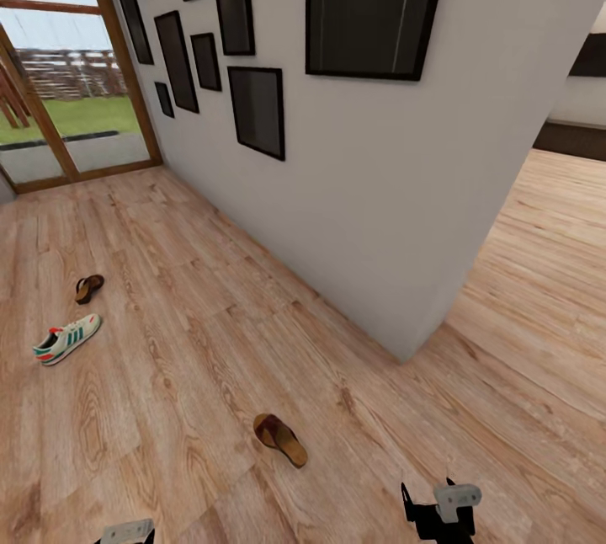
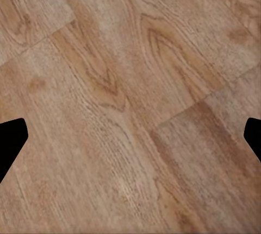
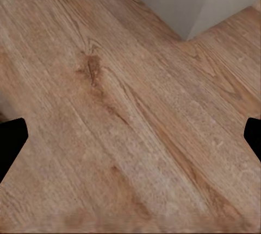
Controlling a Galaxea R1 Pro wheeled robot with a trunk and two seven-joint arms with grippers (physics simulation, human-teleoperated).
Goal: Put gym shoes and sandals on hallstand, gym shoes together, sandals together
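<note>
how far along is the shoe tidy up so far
Nothing looks done: one gym shoe and two sandals lie on the corridor floor. Both grippers, left and right, are open and empty. All carrying is left; no rack in sight.

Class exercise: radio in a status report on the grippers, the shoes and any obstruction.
Left gripper and right gripper open, empty, over bare floor. One gym shoe and two sandals on floor. Wall corner ahead right.

Home corridor: wood-plank floor (image 1: pixel 210 333), framed pictures (image 1: pixel 257 110), glass garden door (image 1: pixel 63 89).
</note>
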